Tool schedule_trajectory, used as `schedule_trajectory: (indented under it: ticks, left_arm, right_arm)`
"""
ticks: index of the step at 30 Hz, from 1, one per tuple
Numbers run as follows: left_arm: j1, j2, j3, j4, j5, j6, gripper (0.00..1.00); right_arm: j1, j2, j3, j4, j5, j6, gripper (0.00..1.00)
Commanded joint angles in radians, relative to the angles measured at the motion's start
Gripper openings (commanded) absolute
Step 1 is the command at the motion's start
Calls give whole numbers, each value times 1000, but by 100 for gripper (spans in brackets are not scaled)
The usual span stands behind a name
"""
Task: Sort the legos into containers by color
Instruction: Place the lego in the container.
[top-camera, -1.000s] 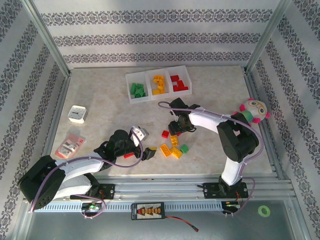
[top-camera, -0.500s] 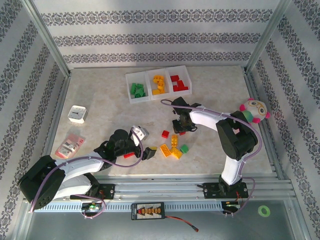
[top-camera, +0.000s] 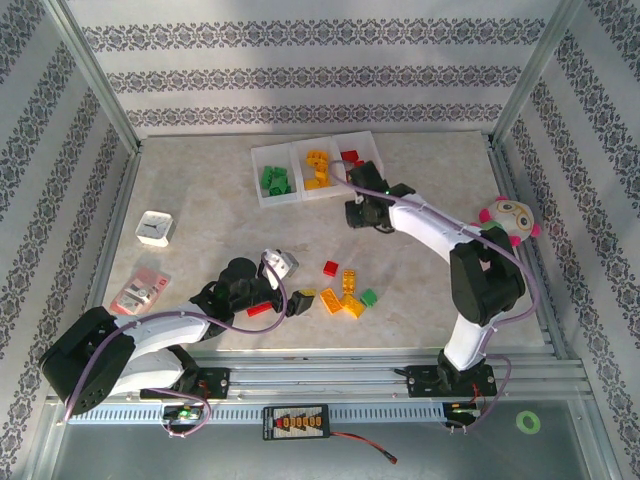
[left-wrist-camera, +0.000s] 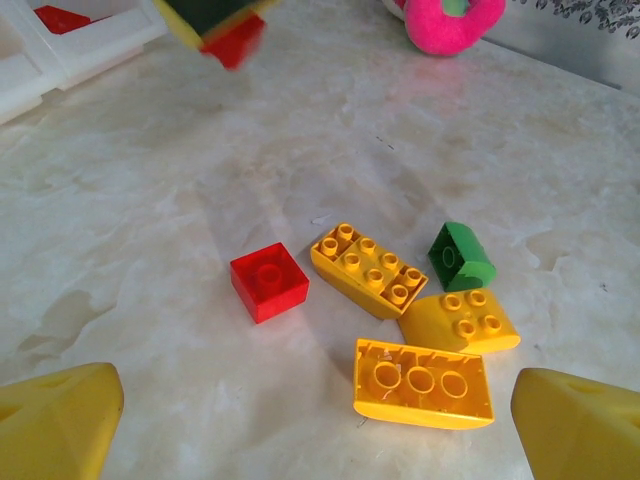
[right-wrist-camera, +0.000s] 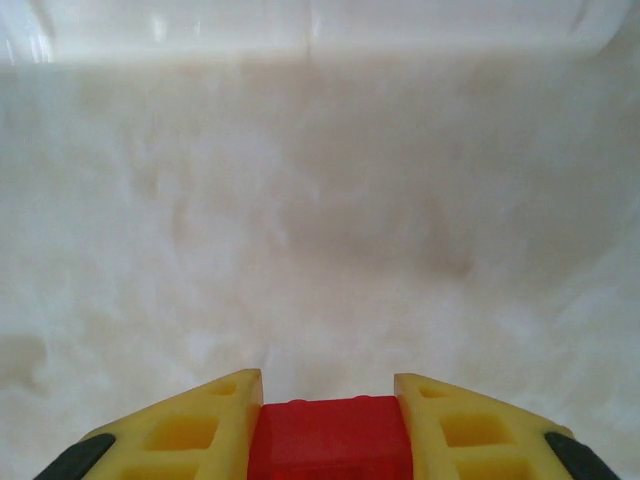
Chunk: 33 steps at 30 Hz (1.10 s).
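R hand (top-camera: 361, 212) has swung off the pile & up near the bins (top-camera: 275, 199), clenched on a red brick (right-wrist-camera: 326, 440); drop into the right-end one w/ the reds comes next, I reckon. L hand (top-camera: 297, 303) hangs spread by loose bricks (left-wrist-camera: 400, 330) on desk (top-camera: 200, 200).

The bench (top-camera: 220, 190) is pale, like marble. The three joined containers (top-camera: 280, 197) sit at its far side. In front of the containers lies a little bunch of loose legos (top-camera: 348, 281), red, yellow and green. Left of the containers, toward the near edge, sit a small white box (top-camera: 153, 228) and a pink packet (top-camera: 138, 292). Right of the containers lies a plush toy (top-camera: 508, 222).
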Motion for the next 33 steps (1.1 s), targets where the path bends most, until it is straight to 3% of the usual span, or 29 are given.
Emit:
schedule_trajectory:
  ticks: [1,11,19,22,26,33]
  left_arm:
    - [-9,-5,3,57,-15,-14,99]
    - [-9,-32,-11,59,-38,-2,99]
    - [-9,-36,1,38,-46,-8,99]
    - [-9,-47,21,-22,-33,1,99]
    - [-9,-51,47,-94,1,22,99]
    - [-10,-48,46,-81,22,39,99]
  right_arm:
    - [-52,67,116,115,50,9,23]
    - [-120,374,508,189,86,6,19]
    - [-165,535,680,185,82,15,23]
    - [-173,543,700,183,64,-6,32]
    - [-178,511,691,169,42,-38,55]
    - [-171,300,462,194,-6,-70,67]
